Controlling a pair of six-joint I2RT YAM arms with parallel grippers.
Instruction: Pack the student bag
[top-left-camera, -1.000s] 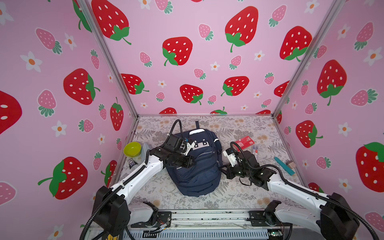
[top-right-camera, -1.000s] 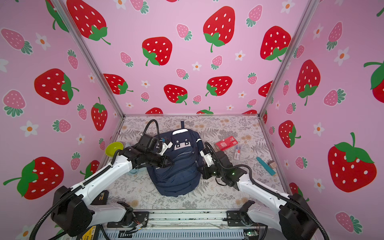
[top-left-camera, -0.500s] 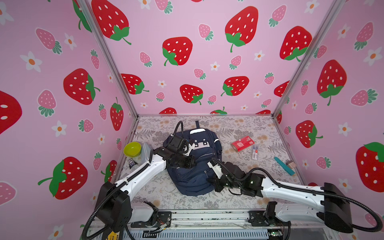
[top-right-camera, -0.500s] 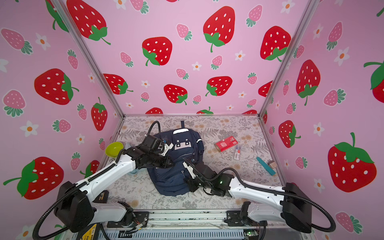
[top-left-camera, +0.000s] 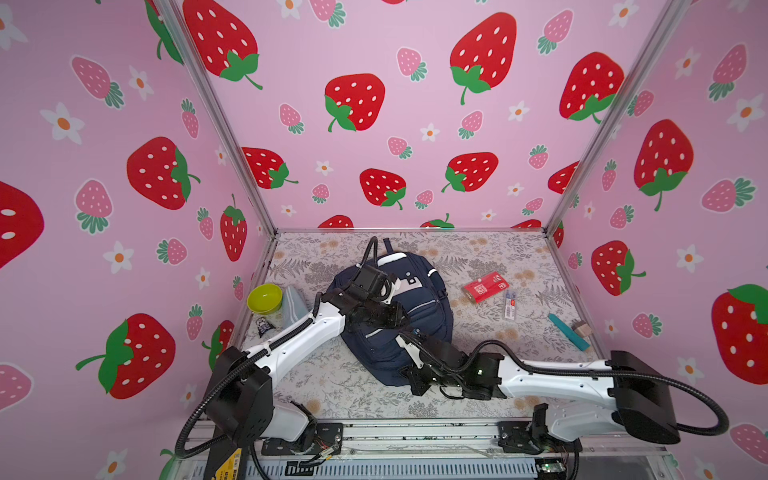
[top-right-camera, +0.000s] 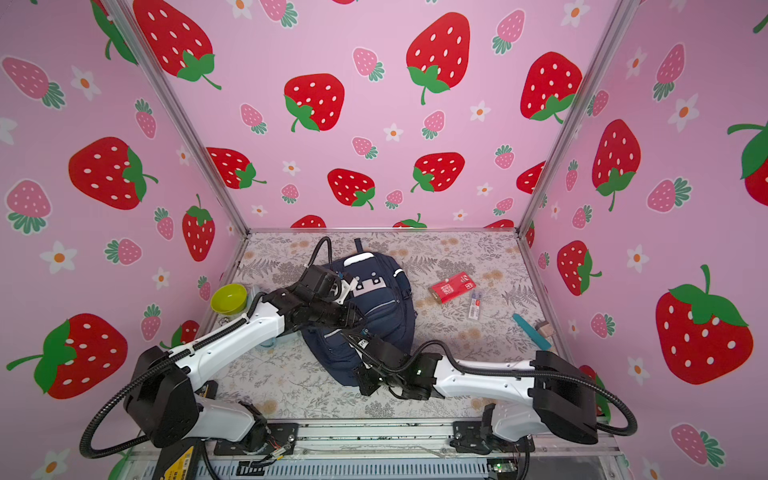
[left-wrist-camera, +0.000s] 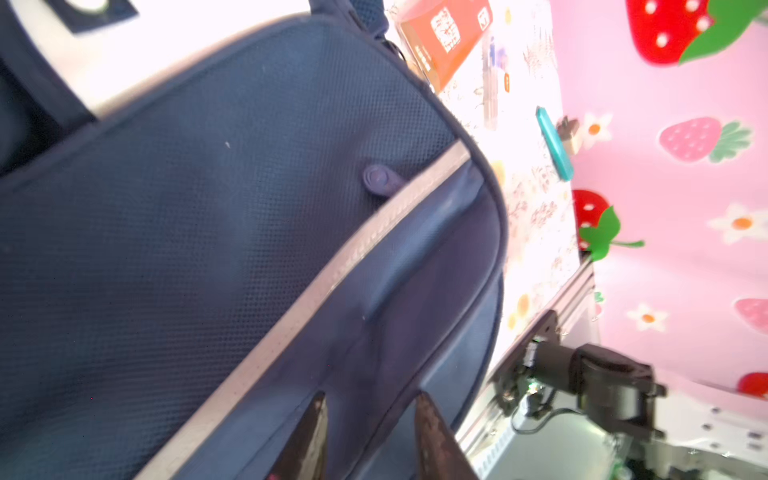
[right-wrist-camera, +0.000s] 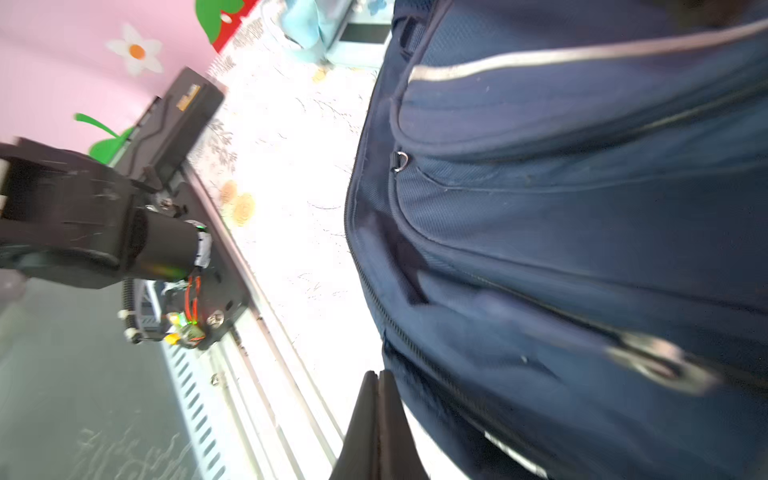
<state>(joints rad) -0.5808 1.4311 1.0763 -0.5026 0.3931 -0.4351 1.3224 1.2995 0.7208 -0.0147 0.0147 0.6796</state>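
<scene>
**Clerk:** Entry one, left hand (left-wrist-camera: 370, 399)?

**Checker:** Released. The fingers (left-wrist-camera: 307, 436) stand partway apart with only cloth showing between them, and nothing is grasped. The tips sit at the front pocket of the student bag (left-wrist-camera: 208, 208), on the far side of the silver stripe (left-wrist-camera: 332, 270) from the round rubber tab (left-wrist-camera: 378, 178). Whether they press the fabric, I cannot tell.

**Clerk:** Entry two, right hand (right-wrist-camera: 378, 374)?

**Checker:** Clenched and empty, the two fingers flat against each other. It is low over the bench (right-wrist-camera: 291, 208), just beside the bag's side seam. I cannot tell if it touches. A blurred metal zip pull (right-wrist-camera: 660, 361) lies on the bag near it.

**Clerk:** Entry three, location of the student bag (top-left-camera: 432, 324)?

**Checker:** Navy, lying flat in the middle of the bench in both top views. The top loop (top-left-camera: 387, 245) points toward the back wall and the white face patch (top-left-camera: 411, 281) is up. The left hand reaches over its middle from the left side. The right hand is at its near end.

**Clerk:** Loose stock?

**Checker:** A red packet (top-left-camera: 485, 286) and a clear pen pack (top-left-camera: 510, 305) lie right of the bag, apart from it. A green bowl (top-left-camera: 264, 297) sits at the left wall.
</scene>
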